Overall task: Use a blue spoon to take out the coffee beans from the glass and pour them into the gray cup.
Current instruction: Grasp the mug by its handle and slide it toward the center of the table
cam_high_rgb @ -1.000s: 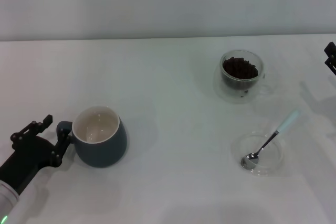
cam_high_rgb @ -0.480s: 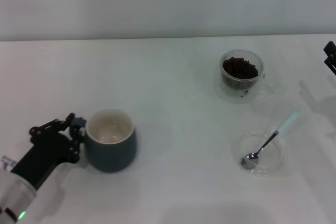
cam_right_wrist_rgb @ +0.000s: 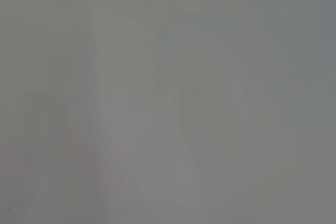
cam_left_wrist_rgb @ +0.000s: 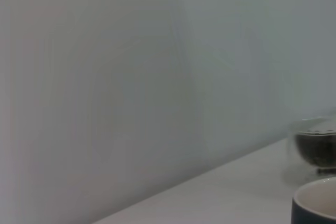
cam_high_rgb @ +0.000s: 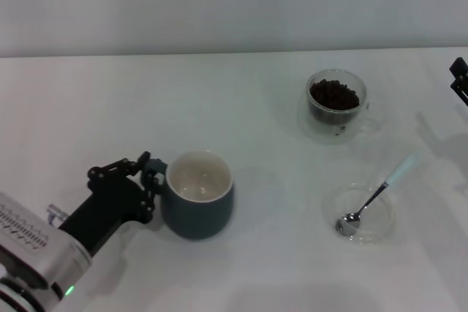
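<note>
The gray cup [cam_high_rgb: 197, 206] stands at the front left of the white table, its off-white inside empty. My left gripper [cam_high_rgb: 148, 180] is shut on the cup's small handle on its left side. The cup's rim also shows in the left wrist view [cam_left_wrist_rgb: 317, 203]. The glass [cam_high_rgb: 336, 107] with the coffee beans [cam_high_rgb: 334, 95] stands at the back right; it also shows in the left wrist view [cam_left_wrist_rgb: 315, 148]. The blue spoon [cam_high_rgb: 376, 193] lies with its metal bowl in a clear saucer [cam_high_rgb: 329, 202], pale handle pointing back right. My right gripper [cam_high_rgb: 461, 82] is at the far right edge, mostly out of view.
The white table [cam_high_rgb: 241, 129] runs back to a plain wall. The saucer sits in front of the glass, toward the front right. The right wrist view shows only a blank grey surface.
My left gripper has slid the gray cup to the right across the table, toward the middle. The glass, spoon, saucer and right gripper have not moved.
</note>
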`<control>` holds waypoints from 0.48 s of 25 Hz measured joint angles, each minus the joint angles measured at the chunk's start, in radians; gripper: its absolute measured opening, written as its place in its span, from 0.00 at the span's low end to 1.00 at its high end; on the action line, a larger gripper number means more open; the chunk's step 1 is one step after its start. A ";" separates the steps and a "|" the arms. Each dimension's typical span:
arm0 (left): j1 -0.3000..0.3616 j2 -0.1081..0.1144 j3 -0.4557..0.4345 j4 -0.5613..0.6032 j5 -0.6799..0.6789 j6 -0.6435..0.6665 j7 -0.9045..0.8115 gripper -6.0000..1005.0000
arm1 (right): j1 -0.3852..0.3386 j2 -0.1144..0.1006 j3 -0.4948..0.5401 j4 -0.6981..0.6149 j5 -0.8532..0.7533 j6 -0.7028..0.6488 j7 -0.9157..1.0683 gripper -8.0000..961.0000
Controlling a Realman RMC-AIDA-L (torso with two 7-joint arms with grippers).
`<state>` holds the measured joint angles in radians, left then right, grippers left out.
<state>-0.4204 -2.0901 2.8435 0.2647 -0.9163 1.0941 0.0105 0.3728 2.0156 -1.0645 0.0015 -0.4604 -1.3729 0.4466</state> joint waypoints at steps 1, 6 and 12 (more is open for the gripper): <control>0.000 0.000 0.000 0.000 0.000 0.000 0.000 0.14 | 0.000 0.000 0.000 0.000 0.000 0.000 -0.001 0.91; -0.011 -0.002 0.000 0.013 0.028 -0.020 0.001 0.14 | -0.002 0.000 -0.003 0.000 -0.001 -0.005 -0.003 0.91; -0.006 -0.002 0.001 0.014 0.052 -0.030 0.003 0.14 | -0.007 0.000 -0.006 0.000 -0.003 -0.007 -0.003 0.91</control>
<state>-0.4266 -2.0924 2.8440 0.2792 -0.8648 1.0645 0.0136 0.3660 2.0156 -1.0702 0.0015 -0.4631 -1.3803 0.4436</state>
